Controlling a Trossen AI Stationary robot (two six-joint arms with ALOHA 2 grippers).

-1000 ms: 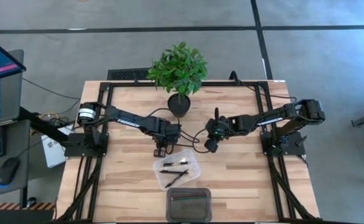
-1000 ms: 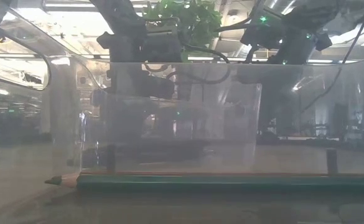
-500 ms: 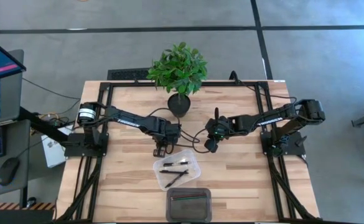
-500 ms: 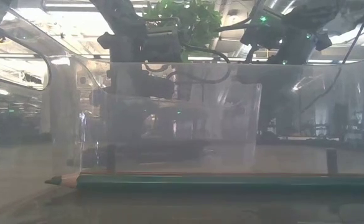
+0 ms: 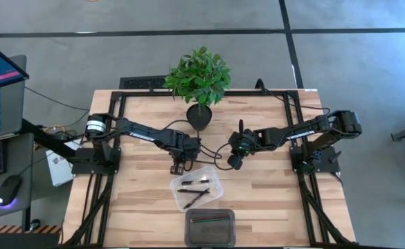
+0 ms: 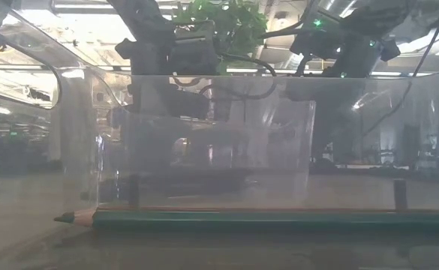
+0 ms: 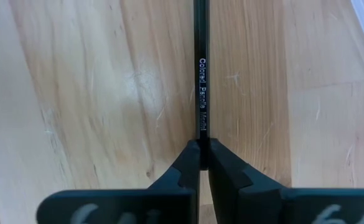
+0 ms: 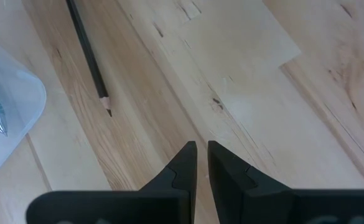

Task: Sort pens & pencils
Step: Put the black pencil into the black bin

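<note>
A dark pencil (image 7: 200,74) lies on the worktop (image 5: 140,207), clenched by the left tool (image 5: 180,166) just at 12 o'clock of the clear pen tray (image 5: 216,194). Low view: a green pencil (image 6: 279,220) lies in the near tray. Right wrist view: the right tool (image 8: 201,152) hovers, nearly closed, grasping nothing.

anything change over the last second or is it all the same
Hardly anything moved. The left gripper finished shutting on the black pencil lying on the table. The right gripper stayed put, empty, and the clear tray and dark tray kept their contents.
</note>
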